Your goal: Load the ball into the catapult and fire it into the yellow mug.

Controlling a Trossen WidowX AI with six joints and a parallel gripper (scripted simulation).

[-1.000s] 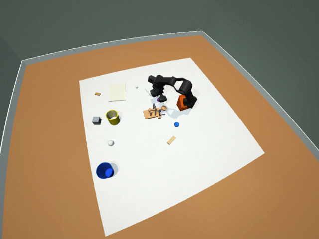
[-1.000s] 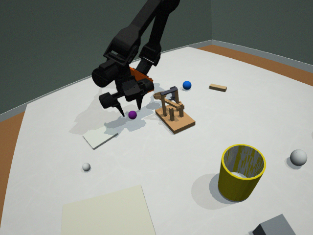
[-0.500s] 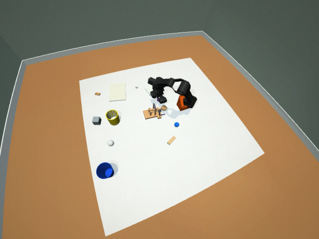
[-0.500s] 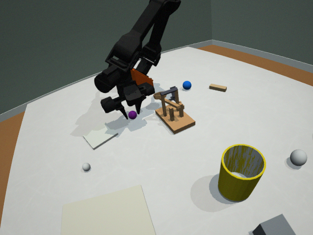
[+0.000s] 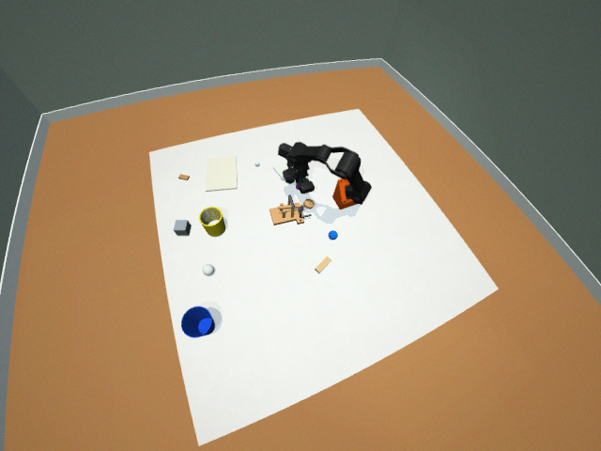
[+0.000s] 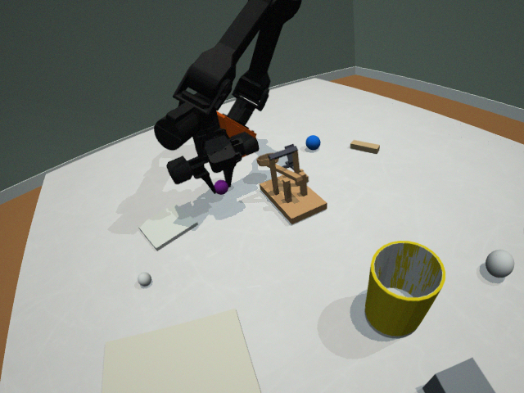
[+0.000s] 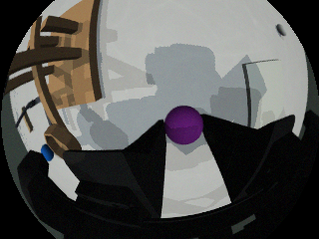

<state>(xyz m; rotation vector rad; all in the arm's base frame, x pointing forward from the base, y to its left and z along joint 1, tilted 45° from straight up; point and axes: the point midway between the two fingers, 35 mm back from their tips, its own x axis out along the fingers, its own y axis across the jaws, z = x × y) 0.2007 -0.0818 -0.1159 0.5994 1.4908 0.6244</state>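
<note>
My gripper (image 6: 222, 188) (image 7: 182, 121) is shut on the purple ball (image 5: 298, 186) (image 6: 220, 187) (image 7: 183, 124), which sits between the two fingertips at or just above the table. In the top view the ball is mostly hidden by the gripper. The wooden catapult (image 5: 279, 216) (image 6: 310, 205) (image 7: 89, 75) stands close beside the gripper. Its throwing arm ends in an empty round cup (image 5: 308, 204) (image 6: 265, 160) on the side near the robot base. The yellow mug (image 5: 216, 228) (image 6: 393, 314) stands upright, beyond the catapult from the robot base.
A blue ball (image 5: 332, 235) (image 6: 313, 142) and a wooden block (image 5: 323, 265) (image 6: 364, 146) lie beside the catapult. A thin pale tile (image 6: 167, 232) lies near the gripper. A cream panel (image 5: 221, 173), grey cube (image 5: 181, 226), white ball (image 5: 208, 269) and blue cup (image 5: 196, 322) are farther out.
</note>
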